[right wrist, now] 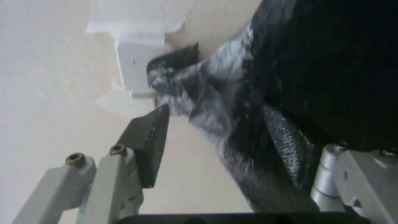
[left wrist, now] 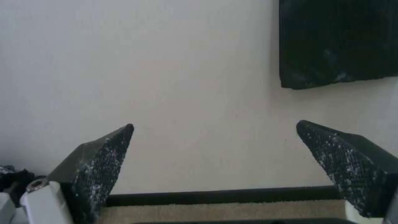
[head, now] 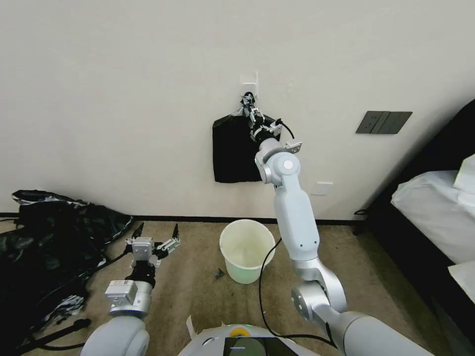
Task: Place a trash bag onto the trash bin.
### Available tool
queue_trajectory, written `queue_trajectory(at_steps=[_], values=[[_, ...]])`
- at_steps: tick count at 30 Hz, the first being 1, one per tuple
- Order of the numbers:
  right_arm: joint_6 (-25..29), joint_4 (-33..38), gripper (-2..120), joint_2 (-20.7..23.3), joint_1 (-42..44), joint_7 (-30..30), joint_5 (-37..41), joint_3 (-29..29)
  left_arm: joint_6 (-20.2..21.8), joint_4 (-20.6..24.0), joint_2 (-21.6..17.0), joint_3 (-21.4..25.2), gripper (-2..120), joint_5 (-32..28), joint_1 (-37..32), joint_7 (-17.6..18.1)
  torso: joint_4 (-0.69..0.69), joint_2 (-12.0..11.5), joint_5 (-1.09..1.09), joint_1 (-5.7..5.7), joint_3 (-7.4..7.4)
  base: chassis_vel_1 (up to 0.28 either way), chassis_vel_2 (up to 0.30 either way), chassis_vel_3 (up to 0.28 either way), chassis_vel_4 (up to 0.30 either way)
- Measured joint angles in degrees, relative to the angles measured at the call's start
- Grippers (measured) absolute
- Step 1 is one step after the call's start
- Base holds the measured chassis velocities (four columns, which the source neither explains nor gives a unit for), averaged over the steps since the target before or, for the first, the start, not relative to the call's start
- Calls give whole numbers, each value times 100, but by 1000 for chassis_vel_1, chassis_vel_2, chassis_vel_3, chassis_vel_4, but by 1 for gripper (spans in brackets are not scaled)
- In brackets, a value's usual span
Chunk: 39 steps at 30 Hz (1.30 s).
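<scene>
Right gripper [head: 250, 110]: raised against the wall at the hook [head: 249, 85]. Its jaws stand spread around the gathered, wrinkled neck of the glossy black bags; the right wrist view shows a gap between one textured pad [right wrist: 151, 137] and the plastic, so no pinch is confirmed. The flat rectangular stack of bags [head: 235, 151] hangs at 6 o'clock from the hook.

Left gripper [head: 155, 236]: held low over the carpet, jaws spread, nothing between its speckled black fingertips [left wrist: 105, 161].

Trash bin [head: 246, 249]: round, cream-white, tapered, standing unlined on the carpet, at 3 o'clock from the left gripper. Crumpled black sheeting [head: 47, 247] lies at 9 o'clock.
</scene>
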State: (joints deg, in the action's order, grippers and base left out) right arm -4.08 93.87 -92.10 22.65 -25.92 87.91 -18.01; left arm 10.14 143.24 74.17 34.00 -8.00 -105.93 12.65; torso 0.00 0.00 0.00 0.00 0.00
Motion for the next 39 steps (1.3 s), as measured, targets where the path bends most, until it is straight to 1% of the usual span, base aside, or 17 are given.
queue_trajectory(at_steps=[7, 9, 11, 13, 14, 18, 19, 21, 22, 23, 26, 27, 28, 31, 32, 36, 39], values=[[-1, -126, 58, -3, -102, 63, -34, -25, 0, 0, 9, -25, 100, 1, 2, -2, 0, 0, 0, 0, 0, 0, 0, 0, 0], [6, -121, 51, -4, -124, 48, -34, -11, 0, 0, 16, -25, 100, 1, -1, -3, 0, 0, 0, -1, 0, 0, 0, 0, 0], [12, -113, 47, -3, -128, 36, -32, 1, 0, 0, 19, -25, 100, 0, -1, -3, 0, 0, 0, -1, 0, 0, 0, 0, 0], [50, -93, 37, -4, -140, -17, -29, 46, 1, 0, 27, -27, 100, 0, -1, -3, 0, 0, 0, 0, 0, 0, 0, 0, 0], [50, -93, 37, -4, -140, -17, -29, 46, 1, 0, 27, -27, 100, 0, -1, -3, 0, 0, 0, 0, 0, 0, 0, 0, 0], [83, -94, 19, -5, -175, -100, -18, 76, 1, 0, 48, -27, 100, 2, -1, -3, 0, 0, 0, 0, 0, 0, 0, 0, 0], [83, -94, 19, -5, -175, -100, -18, 76, 1, 0, 48, -27, 100, 2, -1, -3, 0, 0, 0, 0, 0, 0, 0, 0, 0], [112, -101, 9, -5, -215, -170, 0, 72, 1, 0, 56, -27, 100, 5, -2, -3, 0, 0, 0, -1, 0, 0, 0, 0, 0], [112, -101, 9, -5, -215, -170, 0, 72, 1, 0, 56, -27, 100, 5, -2, -3, 0, 0, 0, -1, 0, 0, 0, 0, 0], [136, -96, 3, -5, -240, -247, 37, 66, 1, 0, 61, -27, 100, 6, -1, -4, 0, 0, 0, 0, 0, 0, 0, 0, 0], [136, -96, 3, -5, -240, -247, 37, 66, 1, 0, 61, -27, 100, 6, -1, -4, 0, 0, 0, 0, 0, 0, 0, 0, 0], [328, 69, 0, -5, -261, -736, 249, 169, 10, 0, 75, -50, 100, 6, 14, -5, 0, 0, 0, 0, 0, 0, 0, 0, 0], [363, 119, 0, -5, -255, -868, 288, 199, 14, 0, 79, -55, 100, 6, 16, -5, 1, 0, 0, 0, 0, 0, 0, 0, 0], [363, 119, 0, -5, -255, -868, 288, 199, 14, 0, 79, -55, 100, 6, 16, -5, 1, 0, 0, 0, 0, 0, 0, 0, 0], [491, 320, 0, -5, -193, -1398, 412, 290, 23, 0, 90, -64, 100, 2, 18, -5, 0, 0, 0, 0, 0, 0, 0, 0, 0], [581, 460, 0, -5, -112, -1721, 473, 355, 24, 0, 90, -64, 100, -2, 18, -6, 0, 0, 0, 0, 0, 0, 0, 0, 0], [581, 460, 0, -5, -112, -1721, 473, 355, 24, 0, 90, -64, 100, -2, 18, -6, 0, 0, 0, 0, 0, 0, 0, 0, 0]])
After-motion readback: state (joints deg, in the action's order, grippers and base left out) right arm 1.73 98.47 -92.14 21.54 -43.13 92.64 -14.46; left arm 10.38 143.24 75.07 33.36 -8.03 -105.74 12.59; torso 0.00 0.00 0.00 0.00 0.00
